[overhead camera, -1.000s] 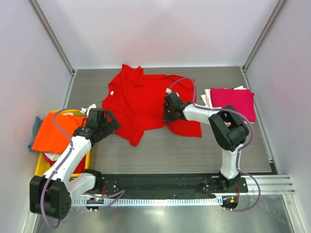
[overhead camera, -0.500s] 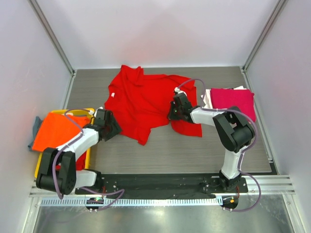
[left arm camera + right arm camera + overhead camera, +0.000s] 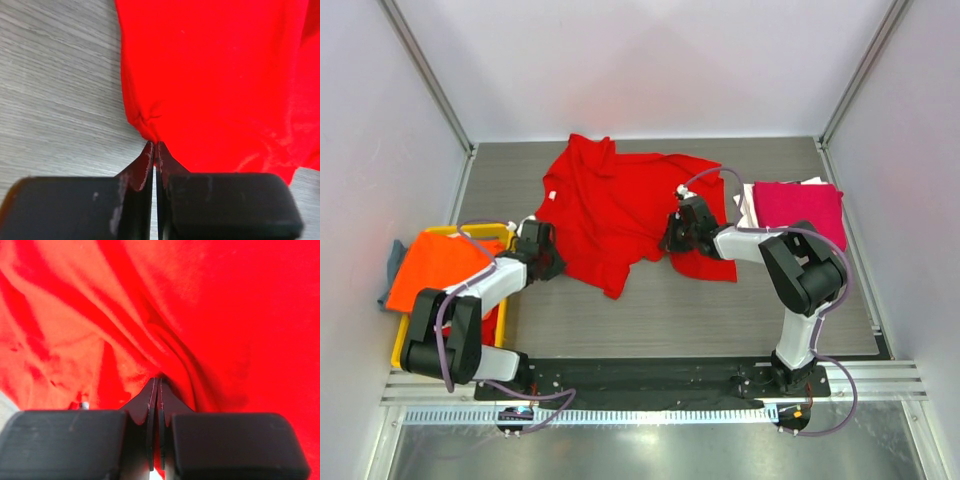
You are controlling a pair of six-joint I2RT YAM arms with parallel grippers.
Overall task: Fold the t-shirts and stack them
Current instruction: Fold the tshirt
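Note:
A bright red t-shirt (image 3: 610, 205) lies spread and rumpled on the grey table. My left gripper (image 3: 553, 263) sits at its lower left edge, and in the left wrist view the left gripper (image 3: 155, 145) is shut on a pinch of that red hem (image 3: 150, 120). My right gripper (image 3: 672, 238) is at the shirt's right part; in the right wrist view the right gripper (image 3: 159, 381) is shut on a red fold (image 3: 165, 347). A folded magenta-pink t-shirt (image 3: 800, 210) rests on a white t-shirt (image 3: 747, 200) at the right.
A yellow crate (image 3: 399, 345) stands at the left edge with an orange t-shirt (image 3: 435, 270) draped over it and red cloth inside. A grey cloth (image 3: 392, 262) hangs beside the crate. Walls enclose the table at the back and sides.
My left arm swung in to the shirt's lower left edge and its jaws closed on the hem. The right gripper turned slightly in place, still shut on its fold.

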